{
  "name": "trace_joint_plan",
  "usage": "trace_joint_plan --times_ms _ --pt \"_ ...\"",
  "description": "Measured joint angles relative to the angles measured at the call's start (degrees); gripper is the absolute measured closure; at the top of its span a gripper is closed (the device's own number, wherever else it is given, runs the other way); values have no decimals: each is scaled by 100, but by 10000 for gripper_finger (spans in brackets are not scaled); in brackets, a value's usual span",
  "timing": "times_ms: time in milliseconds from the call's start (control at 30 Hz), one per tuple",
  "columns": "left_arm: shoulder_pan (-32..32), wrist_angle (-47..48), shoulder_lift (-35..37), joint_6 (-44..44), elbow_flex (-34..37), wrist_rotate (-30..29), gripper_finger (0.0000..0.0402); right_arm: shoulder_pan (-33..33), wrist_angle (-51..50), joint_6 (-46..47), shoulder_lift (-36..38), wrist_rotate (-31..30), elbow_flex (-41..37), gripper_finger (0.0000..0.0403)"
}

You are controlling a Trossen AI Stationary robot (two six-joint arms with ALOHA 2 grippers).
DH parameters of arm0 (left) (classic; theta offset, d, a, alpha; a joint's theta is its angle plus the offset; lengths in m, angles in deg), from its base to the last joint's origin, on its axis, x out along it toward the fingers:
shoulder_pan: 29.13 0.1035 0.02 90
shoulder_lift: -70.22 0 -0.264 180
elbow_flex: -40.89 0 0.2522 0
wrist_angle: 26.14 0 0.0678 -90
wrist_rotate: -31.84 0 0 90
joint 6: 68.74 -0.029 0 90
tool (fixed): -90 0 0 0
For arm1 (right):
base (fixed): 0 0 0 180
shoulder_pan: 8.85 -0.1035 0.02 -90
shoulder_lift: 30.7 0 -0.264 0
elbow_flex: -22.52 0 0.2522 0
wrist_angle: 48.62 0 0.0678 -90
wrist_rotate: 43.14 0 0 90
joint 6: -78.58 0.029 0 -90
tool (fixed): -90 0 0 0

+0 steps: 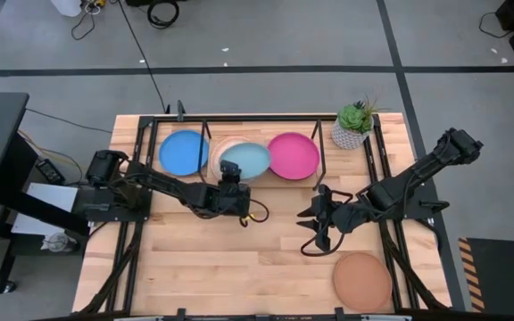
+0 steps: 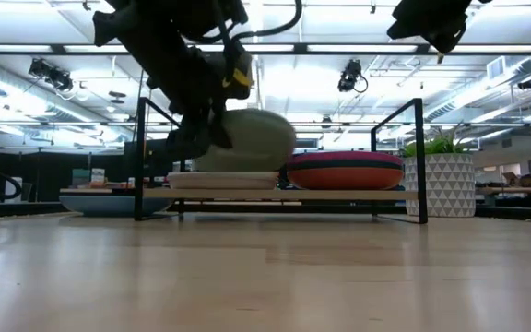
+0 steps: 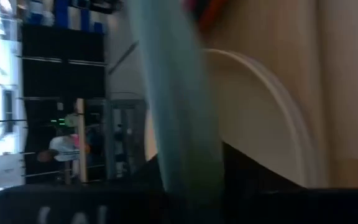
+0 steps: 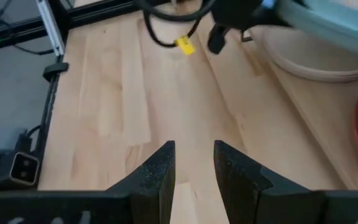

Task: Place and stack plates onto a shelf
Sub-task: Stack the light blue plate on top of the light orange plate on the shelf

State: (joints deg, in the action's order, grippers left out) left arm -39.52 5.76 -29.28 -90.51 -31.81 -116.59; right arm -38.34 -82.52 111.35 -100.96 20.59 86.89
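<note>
left gripper fingers are clamped on the rim of the light teal plate, which i'm holding tilted above the cream plate on the left half of the shelf. i should level it, centre it over the cream one, lower gently, then let go. right gripper waits with fingers apart over the table, near the brown plate.
</note>
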Motion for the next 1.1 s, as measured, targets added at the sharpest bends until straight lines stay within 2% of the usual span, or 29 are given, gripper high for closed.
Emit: trace_joint_plan --times_ms 100,200,300,367,633,800,1000,1100 --pt "0 83 10 210 1 386 270 -49 -11 68 0 -124 0 286" --pt "4 157 92 533 -4 1097 239 -60 -11 115 0 -125 0 286" --pt "24 235 233 781 -76 1808 223 -57 -6 117 1 -133 0 286" --pt "26 228 328 856 -88 2033 221 -57 -7 117 0 -162 0 286" --pt "98 211 514 1122 -83 2071 231 -57 -14 117 0 -163 0 286" --pt "153 200 240 1259 -66 2039 240 -57 -13 67 0 -172 0 286" --pt "279 100 -102 1062 -66 1271 246 -57 -9 19 0 -222 0 286" --pt "291 -66 -94 1015 -66 1635 247 -57 -15 8 0 -222 0 286"
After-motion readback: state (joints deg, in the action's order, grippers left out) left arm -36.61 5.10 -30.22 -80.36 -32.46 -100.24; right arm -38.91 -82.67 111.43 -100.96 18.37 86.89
